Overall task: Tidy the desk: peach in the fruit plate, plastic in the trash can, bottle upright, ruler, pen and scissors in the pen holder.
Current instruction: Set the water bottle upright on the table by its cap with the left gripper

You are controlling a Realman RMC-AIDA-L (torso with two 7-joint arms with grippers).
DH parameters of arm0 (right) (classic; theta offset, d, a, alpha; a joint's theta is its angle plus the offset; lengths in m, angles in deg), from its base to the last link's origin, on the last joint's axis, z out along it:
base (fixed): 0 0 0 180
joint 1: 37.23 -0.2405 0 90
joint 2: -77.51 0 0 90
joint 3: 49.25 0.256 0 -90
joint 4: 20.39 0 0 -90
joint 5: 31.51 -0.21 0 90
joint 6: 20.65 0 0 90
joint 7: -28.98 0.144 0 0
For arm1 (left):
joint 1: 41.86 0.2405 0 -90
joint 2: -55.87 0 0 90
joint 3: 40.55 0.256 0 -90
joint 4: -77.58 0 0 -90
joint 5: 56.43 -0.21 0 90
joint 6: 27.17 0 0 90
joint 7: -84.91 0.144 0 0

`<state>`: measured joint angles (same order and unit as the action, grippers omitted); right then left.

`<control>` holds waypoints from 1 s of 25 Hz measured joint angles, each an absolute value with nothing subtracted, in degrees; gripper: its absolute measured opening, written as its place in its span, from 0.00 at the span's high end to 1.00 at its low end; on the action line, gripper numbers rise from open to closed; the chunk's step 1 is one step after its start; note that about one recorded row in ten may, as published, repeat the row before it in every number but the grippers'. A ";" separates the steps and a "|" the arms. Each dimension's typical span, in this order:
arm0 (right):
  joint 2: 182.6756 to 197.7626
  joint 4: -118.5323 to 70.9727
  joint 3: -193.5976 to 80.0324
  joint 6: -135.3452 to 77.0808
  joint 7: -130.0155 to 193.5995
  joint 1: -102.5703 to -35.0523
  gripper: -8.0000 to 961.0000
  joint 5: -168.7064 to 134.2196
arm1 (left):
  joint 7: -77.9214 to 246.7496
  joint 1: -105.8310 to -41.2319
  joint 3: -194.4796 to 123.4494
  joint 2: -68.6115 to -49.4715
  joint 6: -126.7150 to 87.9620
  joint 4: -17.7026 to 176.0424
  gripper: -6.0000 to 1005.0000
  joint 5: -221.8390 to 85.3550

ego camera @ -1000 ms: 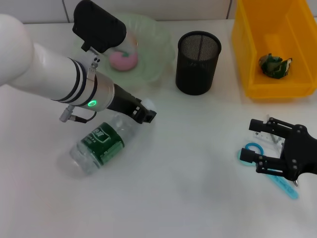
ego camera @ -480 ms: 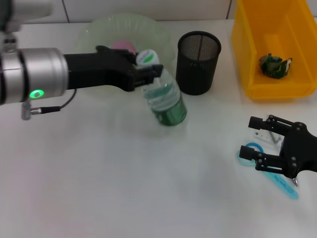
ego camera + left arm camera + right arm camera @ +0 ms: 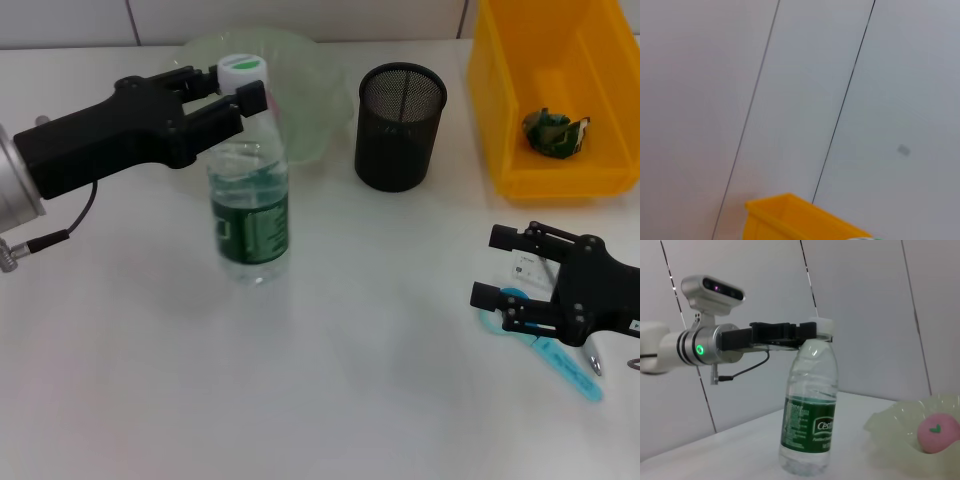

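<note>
At the upper right of the head view, the yellow trash bin (image 3: 560, 100) holds a crumpled piece of plastic (image 3: 552, 132). Left of it the black mesh pen holder (image 3: 400, 126) shows nothing inside. The pale green fruit plate (image 3: 300, 90) at the top centre is largely hidden behind the bottle and the left arm; the right wrist view shows the pink peach (image 3: 938, 433) lying in it. The water bottle (image 3: 249, 195) hangs slightly tilted just above the white desk (image 3: 330, 380), left of centre, and the left gripper (image 3: 235, 92) has its jaws clamped on the neck just under the white cap (image 3: 243, 68). At the lower right, the right gripper (image 3: 497, 268) hovers with its jaws apart over the blue scissors (image 3: 545, 345), which it partly covers. A pen (image 3: 592, 360) tip shows beside them; part of the ruler can be made out between the jaws.
</note>
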<state>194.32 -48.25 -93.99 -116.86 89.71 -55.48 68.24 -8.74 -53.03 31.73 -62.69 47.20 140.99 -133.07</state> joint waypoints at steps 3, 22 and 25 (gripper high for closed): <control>194.43 -47.83 -93.98 -116.65 89.71 -55.83 0.16 68.20 | -1.41 -54.76 28.24 -62.69 51.86 132.85 0.56 -128.92; 196.27 -45.85 -94.11 -114.22 89.62 -59.15 0.17 68.44 | 41.99 -65.07 17.51 -62.88 62.15 96.28 0.56 -121.35; 196.38 -45.75 -94.32 -113.84 89.62 -59.43 0.17 68.49 | 44.59 -66.08 17.50 -63.05 61.81 94.49 0.56 -120.93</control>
<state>196.38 -45.75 -94.32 -113.84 89.62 -59.43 68.49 44.59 -66.08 17.50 -63.05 61.81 94.49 -120.93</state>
